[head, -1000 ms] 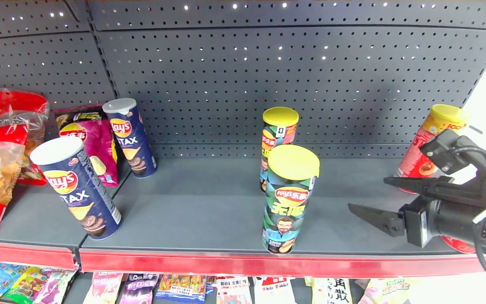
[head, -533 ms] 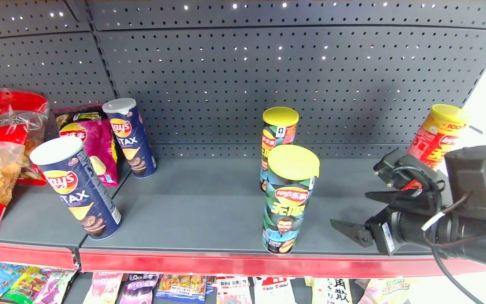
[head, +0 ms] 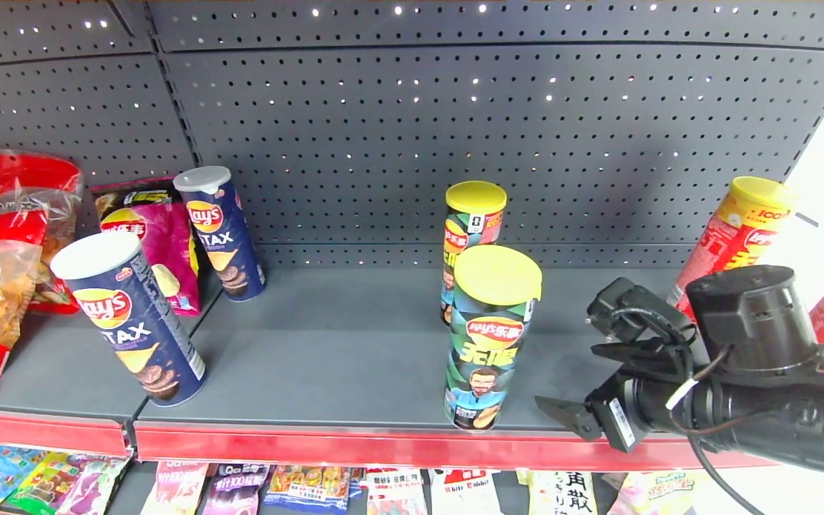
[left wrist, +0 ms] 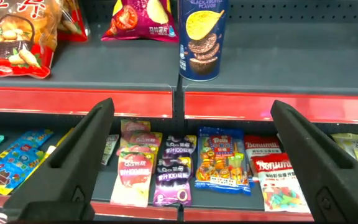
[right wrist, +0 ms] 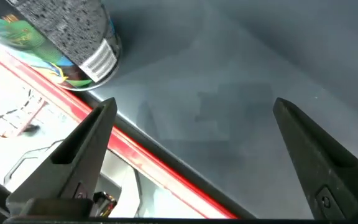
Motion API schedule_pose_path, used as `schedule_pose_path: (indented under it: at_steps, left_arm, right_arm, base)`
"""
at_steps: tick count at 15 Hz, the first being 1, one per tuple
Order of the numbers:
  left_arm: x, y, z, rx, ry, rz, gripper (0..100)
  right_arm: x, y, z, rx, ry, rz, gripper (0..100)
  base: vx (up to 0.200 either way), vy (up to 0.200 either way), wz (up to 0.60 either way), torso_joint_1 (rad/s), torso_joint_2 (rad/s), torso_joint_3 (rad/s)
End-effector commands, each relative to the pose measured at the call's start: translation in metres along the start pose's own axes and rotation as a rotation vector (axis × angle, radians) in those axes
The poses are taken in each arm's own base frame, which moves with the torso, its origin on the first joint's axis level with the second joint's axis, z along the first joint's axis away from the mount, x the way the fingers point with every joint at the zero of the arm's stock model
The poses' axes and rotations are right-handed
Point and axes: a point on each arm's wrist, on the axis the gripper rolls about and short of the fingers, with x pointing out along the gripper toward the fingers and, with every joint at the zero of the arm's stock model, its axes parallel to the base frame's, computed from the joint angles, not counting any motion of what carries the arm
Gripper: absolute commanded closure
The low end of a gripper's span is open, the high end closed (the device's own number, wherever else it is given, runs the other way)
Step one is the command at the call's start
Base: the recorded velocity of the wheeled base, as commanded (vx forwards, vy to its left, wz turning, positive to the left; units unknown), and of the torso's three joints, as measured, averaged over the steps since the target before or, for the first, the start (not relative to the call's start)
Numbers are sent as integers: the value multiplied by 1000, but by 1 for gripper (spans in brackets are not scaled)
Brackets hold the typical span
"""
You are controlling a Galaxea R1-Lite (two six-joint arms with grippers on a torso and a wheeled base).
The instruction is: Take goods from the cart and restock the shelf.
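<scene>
Hovering empty at the shelf's front lip

Right gripper (head: 566,375) hangs with its claw spread wide and nothing between the fingers, over the front edge of the shelf (head: 355,357), just to the right of the front green can (head: 492,336); that can stands upright near the red edge strip (head: 383,447), with a second green can (head: 473,222) upright right behind it; a red can (head: 737,229) stands toward the back at the right end. Left gripper (left wrist: 191,106) is likewise spread and empty, lower down, facing the snack packets (left wrist: 166,174) on the tier below; a blue can (left wrist: 201,37) stands at the shelf front above them.
</scene>
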Motion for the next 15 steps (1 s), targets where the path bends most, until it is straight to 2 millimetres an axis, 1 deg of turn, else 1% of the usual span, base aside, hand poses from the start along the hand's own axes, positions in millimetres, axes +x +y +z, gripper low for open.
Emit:
schedule_pose_path:
  at_steps: [1,3,6,10,15]
  left_arm:
    - [0,0,0,0,-1,2,0]
    - [0,0,0,-2,0,2,0]
    - [0,0,0,-3,0,2,0]
    - [0,0,0,-5,-1,2,0]
    - [0,0,0,-5,0,2,0]
  right_arm:
    - [6,4,-1,-11,20,6,0]
    - [9,5,-2,-14,32,-7,0]
    - [16,6,3,-14,32,-9,0]
    - [24,6,1,-12,58,-15,0]
    - [37,7,10,25,56,-43,0]
  base:
    - [0,0,0,0,0,0]
    - [0,0,0,0,0,0]
    - [0,0,0,0,0,0]
    - [0,0,0,0,0,0]
    - [0,0,0,0,0,0]
